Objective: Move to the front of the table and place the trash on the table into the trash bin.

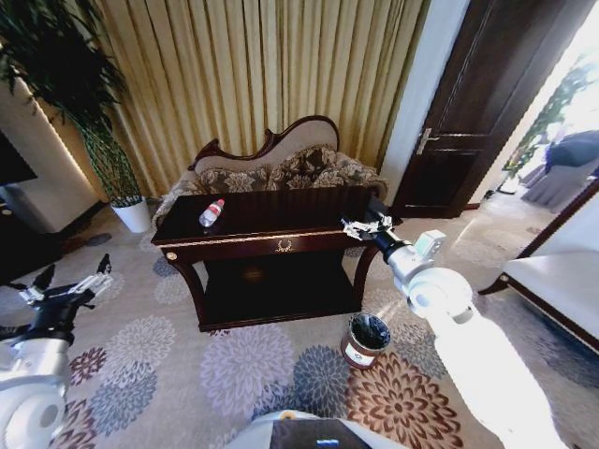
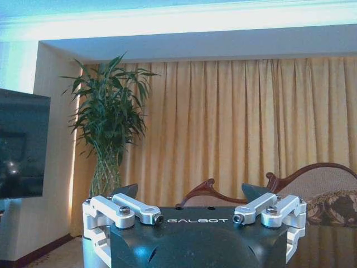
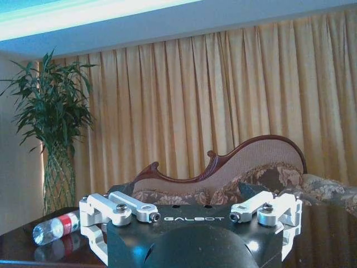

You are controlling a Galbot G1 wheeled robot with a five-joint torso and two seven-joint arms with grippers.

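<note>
Standing on the patterned floral carpet (image 1: 234,365) just off the near right leg of the long glossy dark-mahogany surface (image 1: 271,245), the small cylindrical reddish-brown trash bin (image 1: 365,340) shows a white label on its side and a black liner inside — what lies within the liner cannot be told. A clear plastic bottle with a red label (image 1: 211,213) lies on its side on the left part of the surface top, apart from any pincer; the right wrist view shows the same bottle (image 3: 56,226) lying on the dark glossy top. The right pincer (image 1: 367,226) hovers at the right end of the surface, over its edge, with fingers spread and nothing between them. The left pincer (image 1: 67,288) hangs well to the left of the surface above the carpet — fingers spread, holding nothing. A floral carved-back sofa (image 1: 281,168) stands behind the surface, before yellow curtains (image 1: 262,65).
</note>
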